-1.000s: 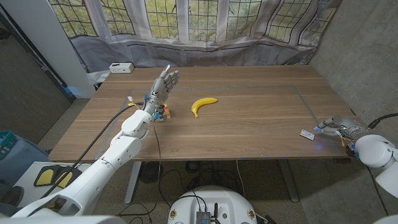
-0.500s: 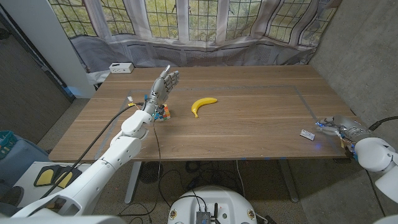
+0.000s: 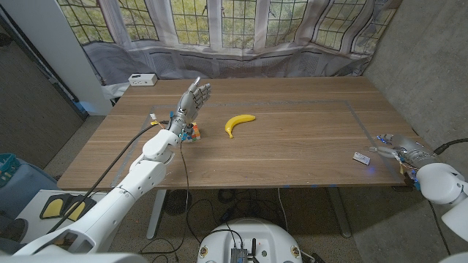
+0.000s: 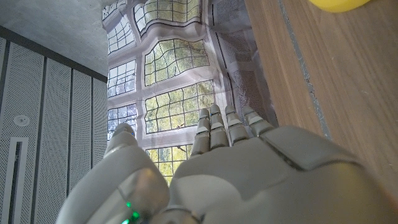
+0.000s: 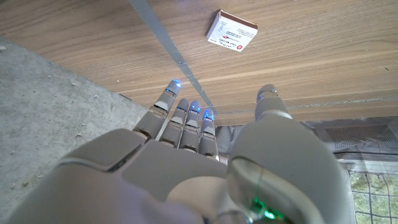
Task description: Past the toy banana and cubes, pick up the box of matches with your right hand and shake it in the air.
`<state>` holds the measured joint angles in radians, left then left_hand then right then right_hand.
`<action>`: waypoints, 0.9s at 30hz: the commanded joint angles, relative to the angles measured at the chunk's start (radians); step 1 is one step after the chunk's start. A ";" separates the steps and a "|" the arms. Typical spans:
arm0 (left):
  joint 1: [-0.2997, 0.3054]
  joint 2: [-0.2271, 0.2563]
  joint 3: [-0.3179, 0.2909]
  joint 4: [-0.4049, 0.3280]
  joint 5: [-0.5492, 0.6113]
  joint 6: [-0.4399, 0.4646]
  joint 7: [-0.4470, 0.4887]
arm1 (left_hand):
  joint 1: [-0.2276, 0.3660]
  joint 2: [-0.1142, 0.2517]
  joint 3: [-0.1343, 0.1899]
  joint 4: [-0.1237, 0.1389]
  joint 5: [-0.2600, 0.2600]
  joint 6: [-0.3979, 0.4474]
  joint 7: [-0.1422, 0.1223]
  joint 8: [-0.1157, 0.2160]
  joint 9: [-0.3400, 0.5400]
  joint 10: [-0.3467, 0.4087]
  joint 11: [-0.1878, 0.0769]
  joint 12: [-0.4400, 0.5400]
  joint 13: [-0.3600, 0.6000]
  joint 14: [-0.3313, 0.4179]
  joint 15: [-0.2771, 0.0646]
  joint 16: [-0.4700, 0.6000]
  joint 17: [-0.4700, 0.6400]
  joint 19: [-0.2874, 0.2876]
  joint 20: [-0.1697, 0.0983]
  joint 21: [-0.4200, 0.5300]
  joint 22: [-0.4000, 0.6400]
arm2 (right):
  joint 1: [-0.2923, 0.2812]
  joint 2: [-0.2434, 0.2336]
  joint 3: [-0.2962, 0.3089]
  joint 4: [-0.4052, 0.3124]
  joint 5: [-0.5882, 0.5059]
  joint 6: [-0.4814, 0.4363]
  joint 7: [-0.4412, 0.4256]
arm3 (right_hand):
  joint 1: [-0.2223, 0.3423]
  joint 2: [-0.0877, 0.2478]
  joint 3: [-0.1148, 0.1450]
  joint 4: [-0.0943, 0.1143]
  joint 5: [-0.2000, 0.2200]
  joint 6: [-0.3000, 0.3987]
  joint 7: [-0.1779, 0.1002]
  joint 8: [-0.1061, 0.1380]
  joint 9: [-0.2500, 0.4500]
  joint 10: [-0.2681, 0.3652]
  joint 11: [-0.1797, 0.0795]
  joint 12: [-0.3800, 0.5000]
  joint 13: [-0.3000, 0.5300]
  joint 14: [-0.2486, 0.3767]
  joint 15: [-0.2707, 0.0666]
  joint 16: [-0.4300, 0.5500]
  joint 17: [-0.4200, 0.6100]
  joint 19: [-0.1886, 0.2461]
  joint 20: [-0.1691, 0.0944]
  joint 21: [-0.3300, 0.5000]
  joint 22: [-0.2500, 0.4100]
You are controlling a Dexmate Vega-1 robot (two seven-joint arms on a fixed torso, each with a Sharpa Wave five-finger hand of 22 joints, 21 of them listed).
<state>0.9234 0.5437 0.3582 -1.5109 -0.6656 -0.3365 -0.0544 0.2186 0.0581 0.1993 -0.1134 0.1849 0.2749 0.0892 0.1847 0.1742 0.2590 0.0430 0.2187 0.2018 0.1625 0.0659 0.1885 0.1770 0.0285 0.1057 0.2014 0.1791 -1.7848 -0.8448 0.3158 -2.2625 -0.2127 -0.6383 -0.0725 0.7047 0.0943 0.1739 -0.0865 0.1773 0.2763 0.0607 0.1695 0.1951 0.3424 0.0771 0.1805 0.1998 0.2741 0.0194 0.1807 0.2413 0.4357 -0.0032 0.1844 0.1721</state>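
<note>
Since a second before, my right hand (image 3: 395, 150) had drawn back a little toward the table's right edge, so a small gap showed between its fingertips and the matchbox (image 3: 361, 157), which had not moved. That hand held nothing, its smooth grey fingers (image 5: 186, 115) stretched out fairly wide, with blue lights at the tips. The matchbox was a small flat cardboard rectangle, white with a red-brown edge and fine print, lying flat on the table (image 3: 292, 146) near the right edge, well apart from the banana (image 3: 238, 123). My left hand (image 3: 191, 101) had stayed raised over the left part, fingers straight and apart, empty. The banana was a glossy yellow curve mid-table; the cubes (image 3: 193, 133), small and bright-coloured, sat just beside my left wrist. The tabletop was matte brown wood grain.
</note>
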 commanded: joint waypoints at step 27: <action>-0.009 0.005 -0.005 0.007 -0.007 0.001 -0.017 | -0.005 -0.002 0.002 -0.004 -0.003 0.008 0.003 0.004 0.006 -0.003 0.002 -0.002 0.003 -0.005 -0.001 0.000 0.003 -0.008 0.004 0.000 0.004 | 0.183 0.116 -0.130 0.100 0.098 0.298 -0.220 | -0.029 0.000 -0.006 -0.008 0.006 -0.004 0.020 0.019 -0.002 -0.024 0.017 0.016 -0.001 -0.044 0.011 0.010 -0.004 -0.069 -0.009 -0.003 0.001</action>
<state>0.9270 0.5534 0.3513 -1.5213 -0.6690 -0.3329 -0.0558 0.2186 0.0581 0.1992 -0.1132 0.1849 0.2750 0.0892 0.1847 0.1742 0.2590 0.0430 0.2187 0.2018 0.1624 0.0658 0.1885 0.1771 0.0285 0.1056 0.2014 0.1791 -1.6749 -0.7351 0.2421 -2.2035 -0.1400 -0.4161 -0.2419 0.6844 0.0949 0.1698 -0.0908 0.1773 0.2625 0.0823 0.1852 0.1904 0.3105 0.0910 0.1925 0.1951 0.2265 0.0285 0.1857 0.2368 0.3696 -0.0123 0.1770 0.1723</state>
